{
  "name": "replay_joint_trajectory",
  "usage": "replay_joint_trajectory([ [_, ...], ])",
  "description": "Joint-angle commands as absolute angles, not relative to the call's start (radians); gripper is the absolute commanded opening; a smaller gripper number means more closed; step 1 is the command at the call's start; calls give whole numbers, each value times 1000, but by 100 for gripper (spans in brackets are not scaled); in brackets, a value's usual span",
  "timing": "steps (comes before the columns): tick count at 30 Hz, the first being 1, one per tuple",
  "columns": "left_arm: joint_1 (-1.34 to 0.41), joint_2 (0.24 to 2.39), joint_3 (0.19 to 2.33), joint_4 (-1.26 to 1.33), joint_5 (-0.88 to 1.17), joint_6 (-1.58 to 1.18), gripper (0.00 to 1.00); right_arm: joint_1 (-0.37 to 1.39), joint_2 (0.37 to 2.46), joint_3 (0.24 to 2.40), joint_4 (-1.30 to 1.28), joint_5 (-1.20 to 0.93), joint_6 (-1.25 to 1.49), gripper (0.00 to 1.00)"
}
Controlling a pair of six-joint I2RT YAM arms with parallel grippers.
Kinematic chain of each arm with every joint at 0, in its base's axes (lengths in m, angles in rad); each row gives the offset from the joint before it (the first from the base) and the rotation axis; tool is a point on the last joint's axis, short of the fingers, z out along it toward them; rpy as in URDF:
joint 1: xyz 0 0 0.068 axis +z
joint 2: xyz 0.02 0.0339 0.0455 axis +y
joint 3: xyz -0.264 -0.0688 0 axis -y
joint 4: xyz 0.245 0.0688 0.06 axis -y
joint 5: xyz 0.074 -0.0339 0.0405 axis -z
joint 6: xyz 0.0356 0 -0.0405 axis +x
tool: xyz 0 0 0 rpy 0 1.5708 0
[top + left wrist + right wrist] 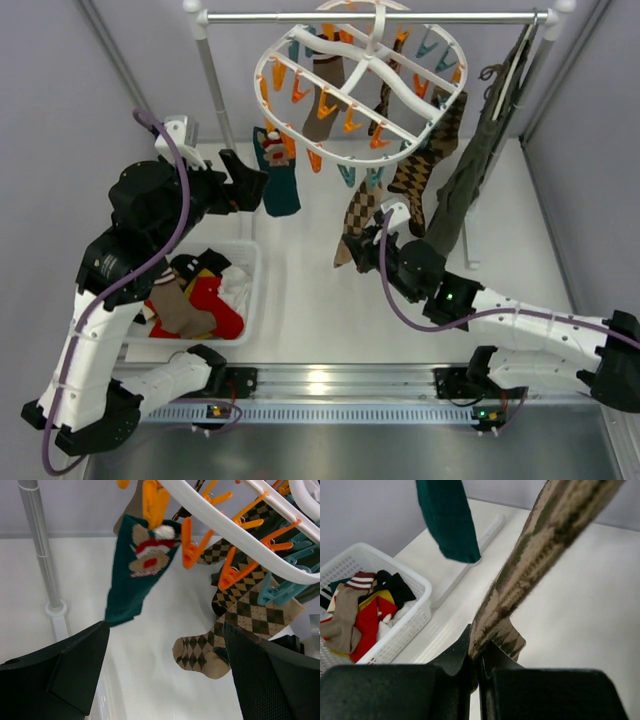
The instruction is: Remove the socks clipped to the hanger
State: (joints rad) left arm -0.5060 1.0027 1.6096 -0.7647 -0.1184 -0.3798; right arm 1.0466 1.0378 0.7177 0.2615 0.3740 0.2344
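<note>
My right gripper (475,666) is pinched tight on the lower end of a brown argyle sock (547,540). The fabric is squeezed between the two dark fingers and runs taut, up and to the right, out of the wrist view. From the overhead camera that sock hangs below the near side of the hanger (365,72), the white oval frame hooked on the metal rail (400,17). Its top end looks clipped there, though I can't make out which clip holds it through the crowd of orange and teal ones.

My left gripper (165,665) is spread wide with nothing in it. It sits just beside and slightly below the dark teal sock (140,575), not touching it. That sock has a red and white figure on it and hangs from an orange clip (155,500) at the left edge of the frame. More argyle socks (200,655) dangle to its right, and a plain taupe-brown one and a brown patterned one hang from the far clips.

A white basket (250,252) on the table by the left arm holds a pile of red, tan and black socks. A long olive garment (480,150) hangs at the right end of the rail.
</note>
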Motion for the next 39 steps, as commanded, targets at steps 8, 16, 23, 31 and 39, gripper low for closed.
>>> replay_joint_trajectory([
  [8, -549, 1058, 1677, -733, -32, -278, 98, 1190, 1262, 948, 321, 589, 206, 0],
  [16, -955, 1193, 1789, -729, -532, -239, 98, 1210, 1298, 947, 388, 630, 270, 0],
  [23, -1063, 1284, 1799, -661, -761, -247, 97, 1210, 1286, 931, 388, 609, 291, 0],
  [31, -1062, 1324, 1775, -549, -778, -256, 92, 1210, 1273, 927, 379, 595, 291, 0],
  [39, -1066, 1351, 1772, -551, -765, -264, 86, 1210, 1298, 943, 367, 607, 301, 0],
])
